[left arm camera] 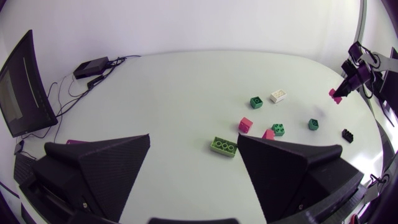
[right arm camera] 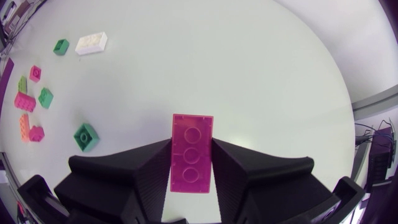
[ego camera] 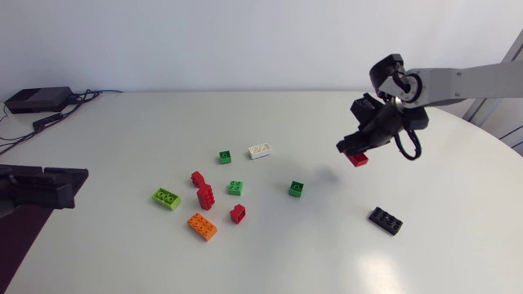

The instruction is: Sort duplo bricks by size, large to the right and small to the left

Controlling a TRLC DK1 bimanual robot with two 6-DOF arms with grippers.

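Note:
My right gripper (ego camera: 358, 149) hangs above the table's right half, shut on a long red brick (ego camera: 357, 158); in the right wrist view that brick (right arm camera: 191, 154) sits lengthwise between both fingers. A black long brick (ego camera: 385, 220) lies nearer the front, on the right. Around the middle lie a white brick (ego camera: 260, 150), three small green bricks (ego camera: 225, 157) (ego camera: 235, 188) (ego camera: 296, 189), red bricks (ego camera: 205, 197) (ego camera: 238, 214), a lime long brick (ego camera: 166, 198) and an orange long brick (ego camera: 202, 226). My left gripper (ego camera: 69, 186) stays at the left edge, open and holding nothing.
A black box with cables (ego camera: 37, 99) sits at the far left corner of the table. The rounded table edge (ego camera: 498, 139) curves close behind my right arm.

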